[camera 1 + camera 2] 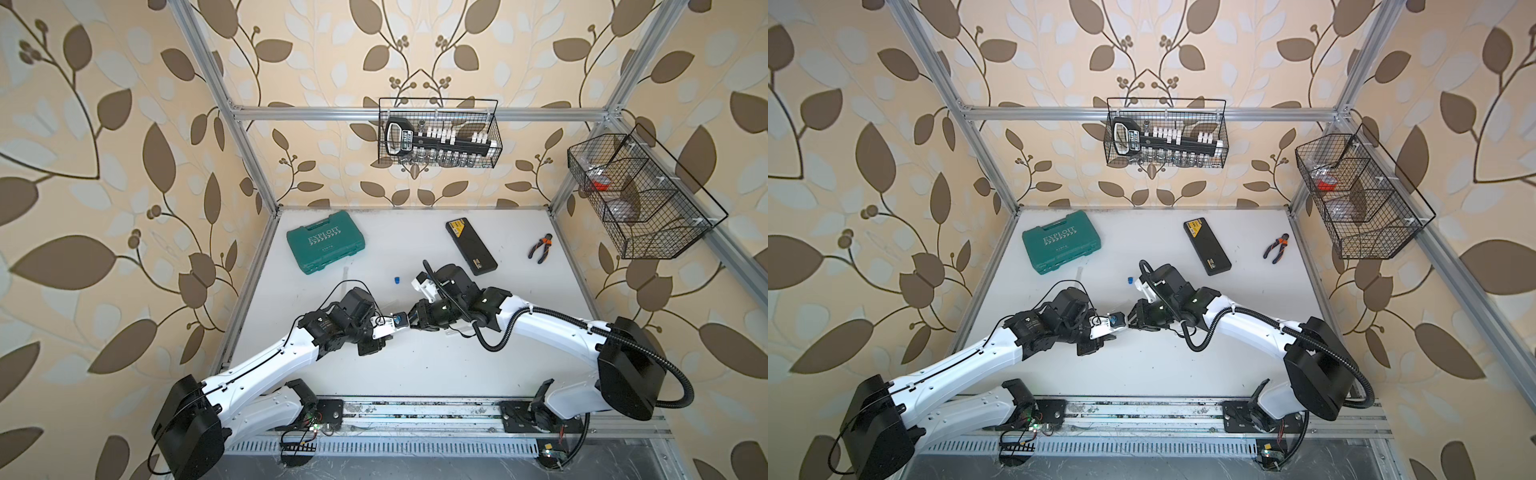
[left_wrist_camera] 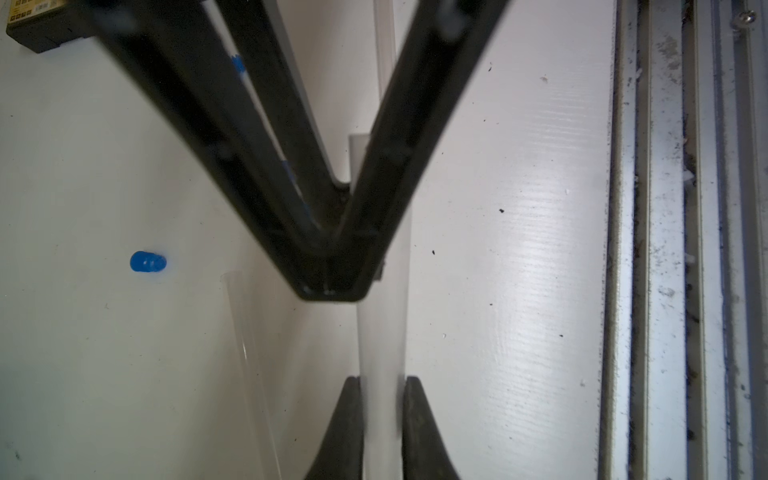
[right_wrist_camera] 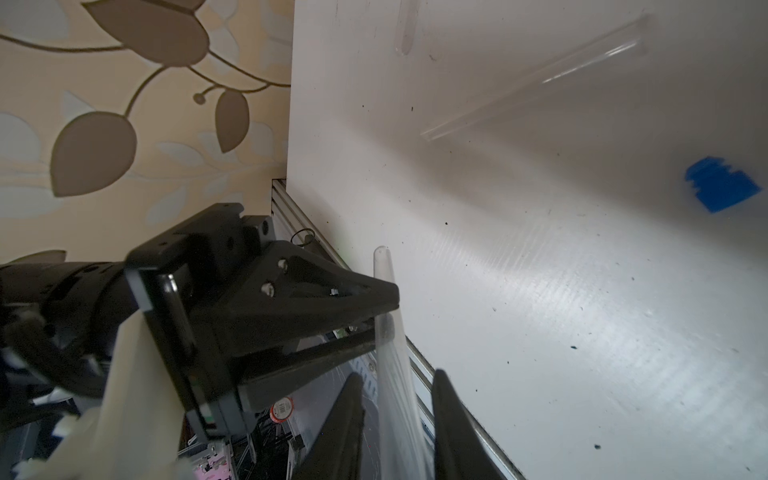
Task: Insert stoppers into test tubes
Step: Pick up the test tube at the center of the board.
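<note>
Tabletop [image 1: 415,365] w/ EXPLOIT case [image 1: 326,242]: L fingers [image 2: 343,436] clamp tube [image 2: 380,340], R fingers [image 3: 340,432] loosely straddle it.

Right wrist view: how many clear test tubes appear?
3: one slim clear test tube in the left gripper; a second tube lying on the white table; a faint third tube lying apart. Others may be hidden.

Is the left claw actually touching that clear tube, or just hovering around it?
Touching. The left wrist view shows the clear tube pinched between the left gripper's two black fingers, with no gap on either side.
</note>
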Robot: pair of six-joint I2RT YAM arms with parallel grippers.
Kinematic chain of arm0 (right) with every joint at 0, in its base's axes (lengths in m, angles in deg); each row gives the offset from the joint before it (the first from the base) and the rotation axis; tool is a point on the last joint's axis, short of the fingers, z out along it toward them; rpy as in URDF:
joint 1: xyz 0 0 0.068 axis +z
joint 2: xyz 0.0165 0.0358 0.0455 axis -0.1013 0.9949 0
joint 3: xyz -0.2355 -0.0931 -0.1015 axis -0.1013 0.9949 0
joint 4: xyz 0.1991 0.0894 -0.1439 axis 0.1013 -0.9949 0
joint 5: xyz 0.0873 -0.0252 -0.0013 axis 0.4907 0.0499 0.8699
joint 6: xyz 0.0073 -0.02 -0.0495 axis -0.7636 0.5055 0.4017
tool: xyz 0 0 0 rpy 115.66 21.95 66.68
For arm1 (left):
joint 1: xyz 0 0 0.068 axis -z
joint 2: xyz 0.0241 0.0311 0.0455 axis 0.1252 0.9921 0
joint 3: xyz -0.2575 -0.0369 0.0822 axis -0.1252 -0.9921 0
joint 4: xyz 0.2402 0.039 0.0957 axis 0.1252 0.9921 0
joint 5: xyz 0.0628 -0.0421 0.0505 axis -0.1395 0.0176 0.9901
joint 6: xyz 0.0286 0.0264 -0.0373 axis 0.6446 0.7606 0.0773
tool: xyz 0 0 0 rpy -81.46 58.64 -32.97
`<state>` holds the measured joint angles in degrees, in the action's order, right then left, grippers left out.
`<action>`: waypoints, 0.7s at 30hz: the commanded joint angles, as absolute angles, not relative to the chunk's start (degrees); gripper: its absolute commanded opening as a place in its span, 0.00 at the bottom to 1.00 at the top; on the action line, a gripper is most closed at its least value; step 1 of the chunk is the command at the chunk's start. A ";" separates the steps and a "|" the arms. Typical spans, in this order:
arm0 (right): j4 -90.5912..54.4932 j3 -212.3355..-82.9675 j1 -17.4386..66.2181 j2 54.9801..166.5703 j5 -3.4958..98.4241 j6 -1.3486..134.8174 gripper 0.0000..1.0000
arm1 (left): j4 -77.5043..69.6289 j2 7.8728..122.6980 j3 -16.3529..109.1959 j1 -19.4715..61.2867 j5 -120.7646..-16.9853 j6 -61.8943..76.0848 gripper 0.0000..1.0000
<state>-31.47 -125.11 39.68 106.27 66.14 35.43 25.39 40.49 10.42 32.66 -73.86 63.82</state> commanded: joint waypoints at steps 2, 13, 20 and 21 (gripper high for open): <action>-29.81 -124.96 40.13 106.75 66.50 34.24 0.22 | 25.23 39.78 11.83 33.33 -72.99 64.57 0.04; -30.94 -124.52 40.26 106.90 66.71 34.72 0.26 | 25.87 39.01 11.80 33.55 -72.38 64.48 0.04; -31.51 -124.36 40.59 106.88 66.59 35.08 0.22 | 25.83 38.99 11.90 33.61 -72.30 64.43 0.04; -31.64 -124.51 40.65 106.90 66.58 35.08 0.21 | 25.98 38.99 11.90 33.64 -72.33 64.39 0.04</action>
<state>-31.36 -125.09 40.12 106.27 66.14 34.62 25.50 40.05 10.42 33.01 -72.63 63.84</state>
